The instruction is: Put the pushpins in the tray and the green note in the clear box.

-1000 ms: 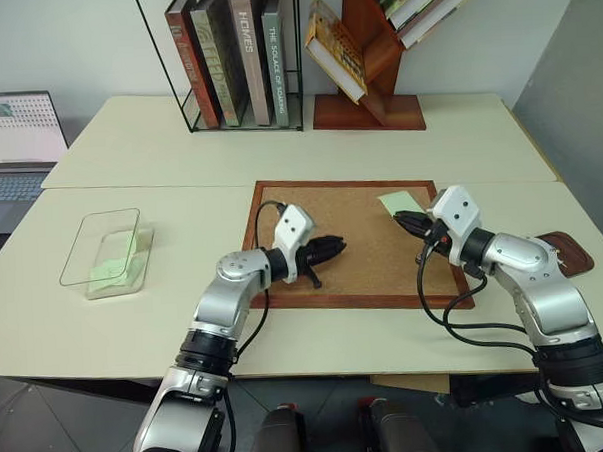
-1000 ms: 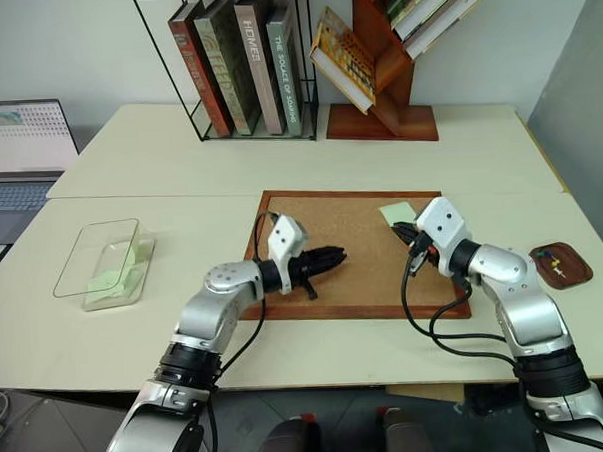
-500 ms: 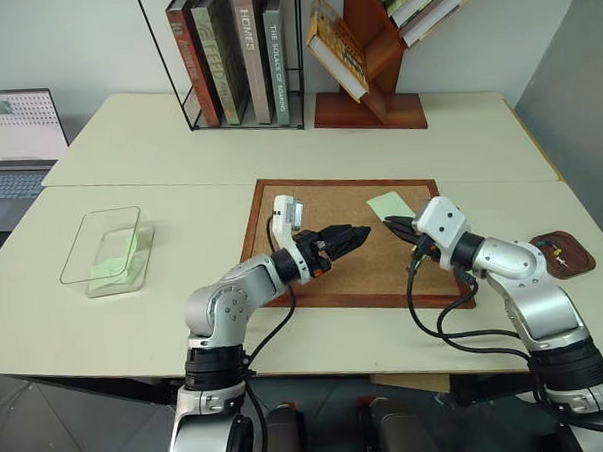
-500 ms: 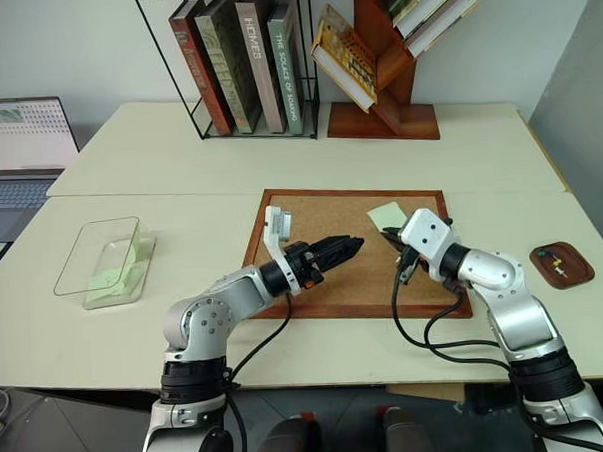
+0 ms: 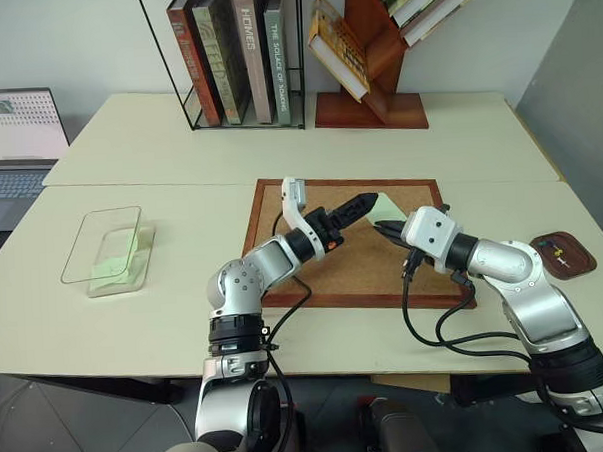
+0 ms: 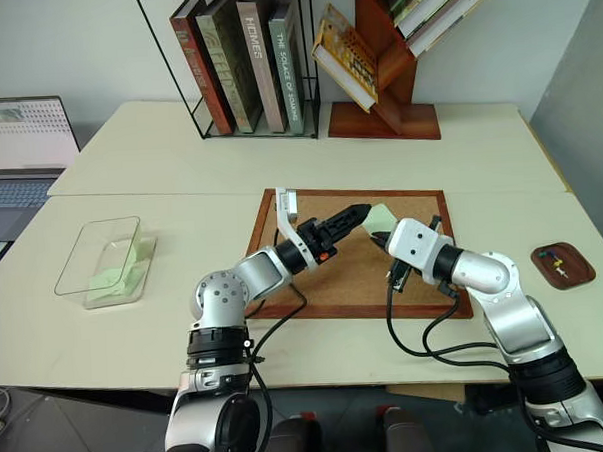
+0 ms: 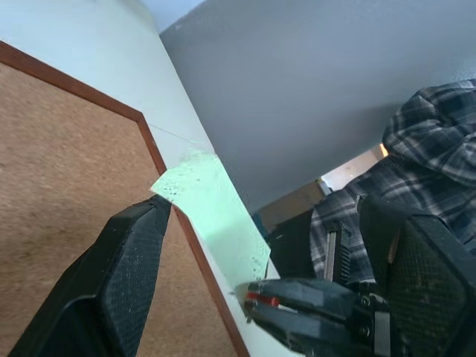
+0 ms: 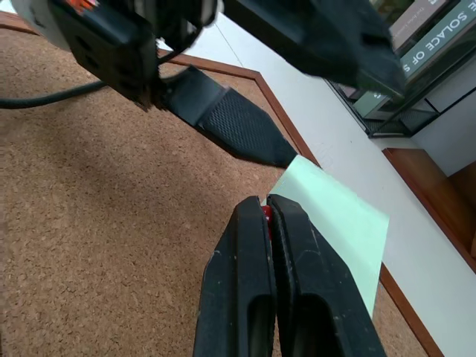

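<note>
Left claw (image 5: 372, 201) has spread wide at green note (image 5: 389, 206); right claw (image 8: 266, 216) grips the note.

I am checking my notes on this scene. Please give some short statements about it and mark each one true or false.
1. The left claw is open around the green note. True.
2. The right claw is open. False: it is shut on the green note.
3. The note lies in the clear box. False: it is at the corkboard.
4. The tray sits by the robot's right arm. True.
5. The box is on the corkboard. False: it sits on the table, left of it.
</note>
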Controlling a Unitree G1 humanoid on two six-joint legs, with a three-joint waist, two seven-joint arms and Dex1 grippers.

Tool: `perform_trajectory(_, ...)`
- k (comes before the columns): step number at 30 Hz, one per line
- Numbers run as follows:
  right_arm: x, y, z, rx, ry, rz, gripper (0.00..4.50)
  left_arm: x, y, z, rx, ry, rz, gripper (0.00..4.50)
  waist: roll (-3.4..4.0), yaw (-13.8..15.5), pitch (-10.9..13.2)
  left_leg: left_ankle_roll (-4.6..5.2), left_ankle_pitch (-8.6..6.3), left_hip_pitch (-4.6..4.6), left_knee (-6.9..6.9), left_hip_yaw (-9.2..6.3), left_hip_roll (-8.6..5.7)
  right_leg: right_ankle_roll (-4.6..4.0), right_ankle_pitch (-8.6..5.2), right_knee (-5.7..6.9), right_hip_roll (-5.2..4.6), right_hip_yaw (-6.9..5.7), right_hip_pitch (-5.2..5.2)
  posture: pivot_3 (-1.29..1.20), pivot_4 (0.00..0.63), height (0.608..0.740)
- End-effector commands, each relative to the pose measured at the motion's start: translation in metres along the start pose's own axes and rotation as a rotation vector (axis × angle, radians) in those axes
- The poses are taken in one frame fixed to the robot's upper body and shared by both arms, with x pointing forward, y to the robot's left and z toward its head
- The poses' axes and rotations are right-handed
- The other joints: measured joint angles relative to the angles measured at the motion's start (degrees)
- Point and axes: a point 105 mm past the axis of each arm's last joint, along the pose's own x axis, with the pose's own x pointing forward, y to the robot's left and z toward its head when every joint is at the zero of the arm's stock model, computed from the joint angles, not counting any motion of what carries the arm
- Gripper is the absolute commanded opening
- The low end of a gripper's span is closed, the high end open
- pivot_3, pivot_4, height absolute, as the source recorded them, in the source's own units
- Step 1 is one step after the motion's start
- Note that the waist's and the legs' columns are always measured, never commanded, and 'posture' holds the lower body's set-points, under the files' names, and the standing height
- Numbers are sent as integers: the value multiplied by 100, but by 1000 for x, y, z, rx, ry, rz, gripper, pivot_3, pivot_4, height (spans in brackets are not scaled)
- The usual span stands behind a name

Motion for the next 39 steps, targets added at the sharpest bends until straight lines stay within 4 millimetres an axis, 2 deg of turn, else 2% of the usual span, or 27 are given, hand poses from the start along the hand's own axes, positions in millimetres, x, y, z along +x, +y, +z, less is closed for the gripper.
perform_trajectory(1, -3, -5, 18, -61, -48, -4, 0, 9, -17, -1, -7, 6, -84, 4056, 0, 0, 0, 0, 0, 0, 0, -1, 0, 0, 0, 0, 0, 0, 0, 0, 150, 740)
perform_trajectory(3, -2, -6, 19, -63, -49, -2, 0, 10, -17, -1, -11, 4, -87, 3843, 0, 0, 0, -1, 0, 0, 0, -1, 0, 0, 0, 1, 0, 1, 0, 0, 150, 740)
perform_trajectory(12, 0, -8, 24, -53, -64, -9, 0, 8, -15, 3, -8, -9, -80, 2175, 0, 1, 0, -2, 1, 1, 2, -1, 0, -1, 0, 4, 0, 3, 0, 0, 150, 740)
perform_trajectory(24, 0, -8, 26, -63, -69, -6, 0, 8, -10, -3, 17, 11, -51, 50, 0, 1, 0, -2, 1, 1, 2, -1, 0, -1, 1, 5, 0, 4, 1, 0, 150, 740)
perform_trajectory(30, 0, -9, 31, -67, -99, -22, 0, 7, -6, -6, 27, 25, -36, 10, 0, 0, 0, -2, 1, 1, 3, -1, 0, -1, 1, 6, 0, 3, 1, 0, 150, 740)
perform_trajectory(39, -11, -12, 45, -91, -158, -38, 0, 7, 5, -9, 26, 30, 6, 10, 1, 3, -1, -2, 1, 2, 4, -1, 0, -2, 1, 7, 0, 4, 1, 0, 150, 740)
